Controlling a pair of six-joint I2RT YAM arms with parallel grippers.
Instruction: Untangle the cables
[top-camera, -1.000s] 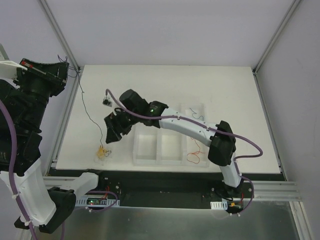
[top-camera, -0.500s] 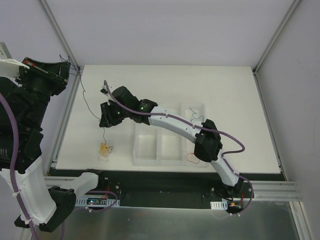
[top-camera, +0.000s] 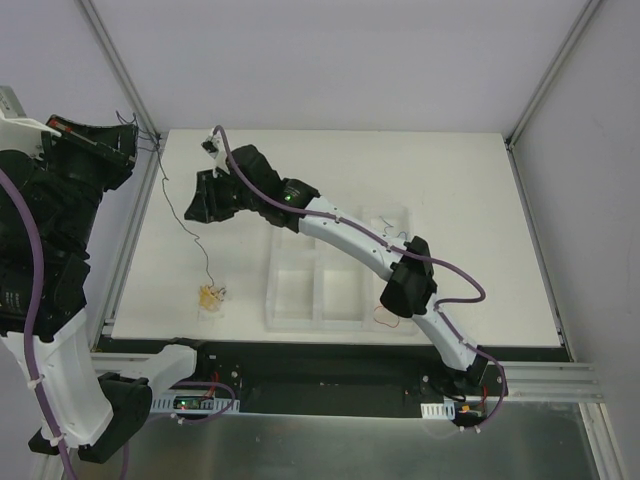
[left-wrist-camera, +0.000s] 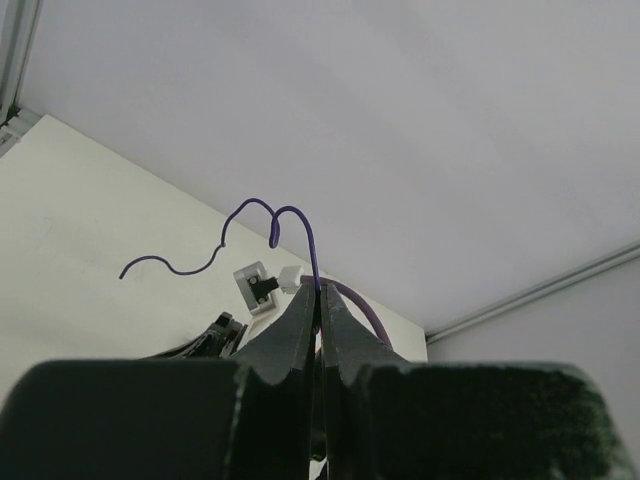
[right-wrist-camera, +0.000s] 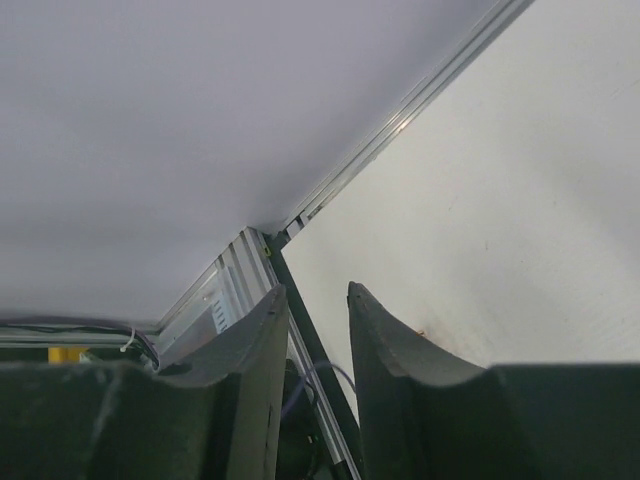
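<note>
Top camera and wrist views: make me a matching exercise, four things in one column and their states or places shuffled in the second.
Things:
1. left gripper
2. right gripper
3. yellow tangle
4. white tray

States or places:
A. lying on the table, near left part
B. open, holding nothing
C. shut on a purple wire
D. divided into compartments

Pairs: 1-C, 2-B, 3-A, 4-D
</note>
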